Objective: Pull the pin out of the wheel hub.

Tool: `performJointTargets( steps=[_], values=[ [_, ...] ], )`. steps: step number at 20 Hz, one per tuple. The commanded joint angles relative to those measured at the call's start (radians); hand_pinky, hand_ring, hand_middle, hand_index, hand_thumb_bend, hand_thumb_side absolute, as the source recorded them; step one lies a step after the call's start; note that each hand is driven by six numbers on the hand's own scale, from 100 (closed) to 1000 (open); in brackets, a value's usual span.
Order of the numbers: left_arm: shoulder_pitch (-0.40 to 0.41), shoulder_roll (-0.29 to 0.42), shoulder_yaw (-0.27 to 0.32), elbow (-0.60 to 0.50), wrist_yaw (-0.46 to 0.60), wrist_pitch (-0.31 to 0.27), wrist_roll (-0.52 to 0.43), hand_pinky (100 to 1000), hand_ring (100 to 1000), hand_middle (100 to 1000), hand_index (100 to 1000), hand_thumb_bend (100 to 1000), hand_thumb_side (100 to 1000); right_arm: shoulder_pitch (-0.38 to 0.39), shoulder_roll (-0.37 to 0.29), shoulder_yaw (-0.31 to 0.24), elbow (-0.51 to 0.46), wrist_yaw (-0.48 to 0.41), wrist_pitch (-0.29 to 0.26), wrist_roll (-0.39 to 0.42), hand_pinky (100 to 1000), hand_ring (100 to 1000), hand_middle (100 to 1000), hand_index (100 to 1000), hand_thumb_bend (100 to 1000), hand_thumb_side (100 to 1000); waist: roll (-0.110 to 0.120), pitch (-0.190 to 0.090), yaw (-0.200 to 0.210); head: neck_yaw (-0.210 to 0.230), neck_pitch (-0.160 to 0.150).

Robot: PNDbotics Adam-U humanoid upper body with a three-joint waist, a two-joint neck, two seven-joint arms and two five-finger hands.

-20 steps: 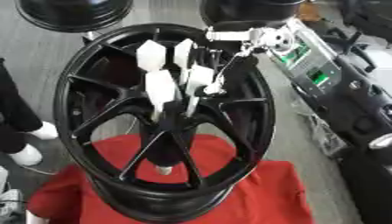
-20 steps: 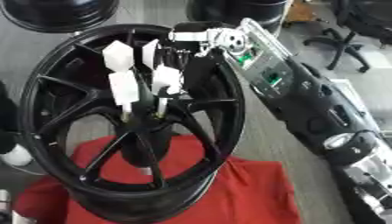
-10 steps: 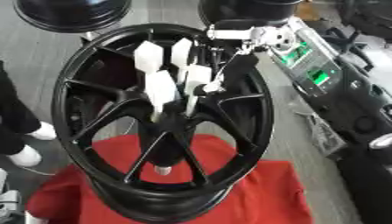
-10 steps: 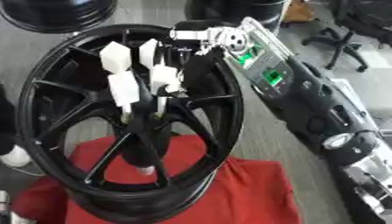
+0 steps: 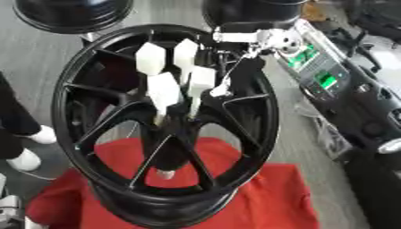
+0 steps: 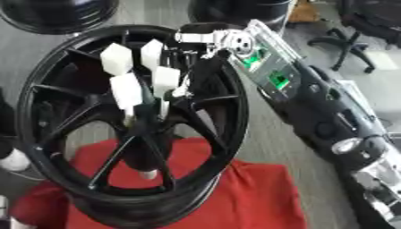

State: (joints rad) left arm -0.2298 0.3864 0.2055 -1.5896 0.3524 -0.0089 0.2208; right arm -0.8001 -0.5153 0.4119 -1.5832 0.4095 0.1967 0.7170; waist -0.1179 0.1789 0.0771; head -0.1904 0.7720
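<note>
Black multi-spoke alloy wheel hub [image 5: 117, 147] stands tilted on a red cloth [image 5: 266, 197], with several white block-topped pins [image 5: 164, 91] clustered at its centre. Right hand [image 5: 205, 82], reaching in from upper right over the rim, sits among the pins; whether its fingers pinch one cannot be told. Left hand not seen.
</note>
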Motion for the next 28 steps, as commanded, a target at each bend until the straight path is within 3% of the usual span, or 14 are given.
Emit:
performJointTargets(
  steps=[1, 28],
  values=[
    [-0.006, 0.027, -0.002, -0.012, -0.006, -0.001, -0.004, 776, 825, 725, 795, 176, 836, -0.014, -0.021, -0.018, -0.009, 0.002, -0.003, 0.001, 607, 466, 512, 658, 482, 246, 0.008, -0.012, -0.001, -0.002, -0.002],
    [-0.012, 0.023, -0.006, -0.013, -0.014, 0.003, -0.007, 778, 827, 725, 796, 173, 835, -0.02, 0.001, -0.011, 0.014, -0.05, 0.027, -0.026, 608, 452, 491, 633, 446, 167, 0.007, -0.006, 0.011, -0.012, -0.002]
  ],
)
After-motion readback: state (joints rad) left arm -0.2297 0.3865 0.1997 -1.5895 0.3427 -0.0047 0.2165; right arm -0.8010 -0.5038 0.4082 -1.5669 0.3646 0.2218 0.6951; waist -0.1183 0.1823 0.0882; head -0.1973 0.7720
